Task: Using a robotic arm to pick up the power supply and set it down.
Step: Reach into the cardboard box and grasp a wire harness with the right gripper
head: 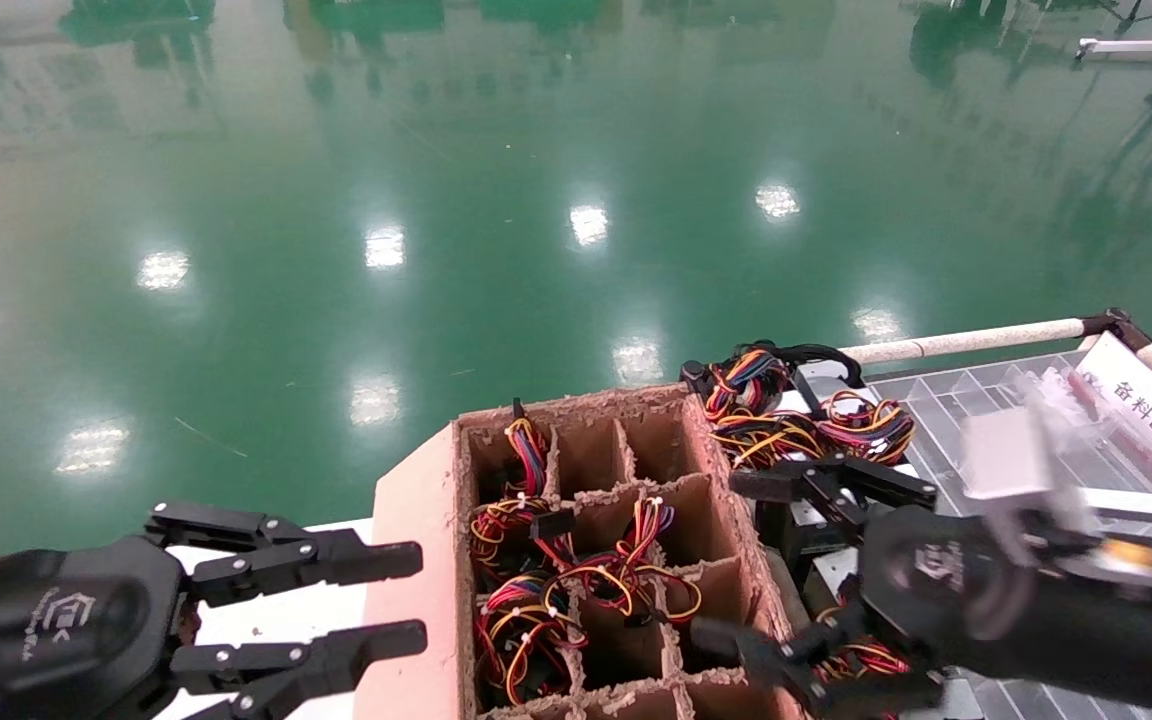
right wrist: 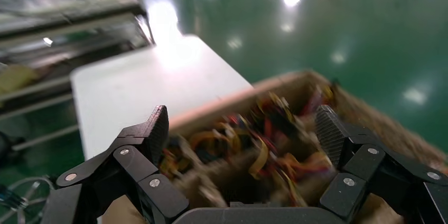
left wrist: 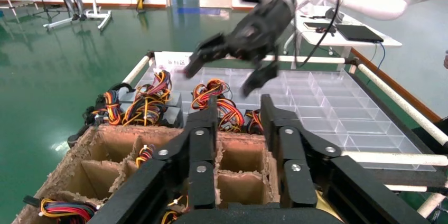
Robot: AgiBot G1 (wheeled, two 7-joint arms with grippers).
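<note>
The power supplies [head: 806,420] are dark boxes with thick bunches of red, yellow, blue and black wires on top, and they sit close together on the table just past the far right corner of the cardboard box [head: 586,560]. None of them is held. In the left wrist view the same wire bunches [left wrist: 142,102] lie beside the back edge of the box. The box is brown with rough, fuzzy edges, and thin cardboard walls cut it into many small square holes. Some holes have more looped wires [head: 536,590] in them, tied with little white ties. The right gripper [head: 816,580] hangs over the right edge of the box, near the power supplies, with its two black fingers wide apart and nothing between them. Its wrist is round and black with a white logo. In its own wrist view its ribbed finger pads [right wrist: 330,134] sit on either side of the wire-filled holes. The left gripper [head: 376,595] is low at the left side of the box, over a smooth white table top [head: 266,610], and its two black jointed fingers are apart and hold nothing. To the right lies a clear plastic tray [head: 976,390] with many little square pockets, edged by a white pipe rail [head: 976,340]. A white sign [head: 1146,405] with black writing rests there. All around is a shiny green floor [head: 436,200].
</note>
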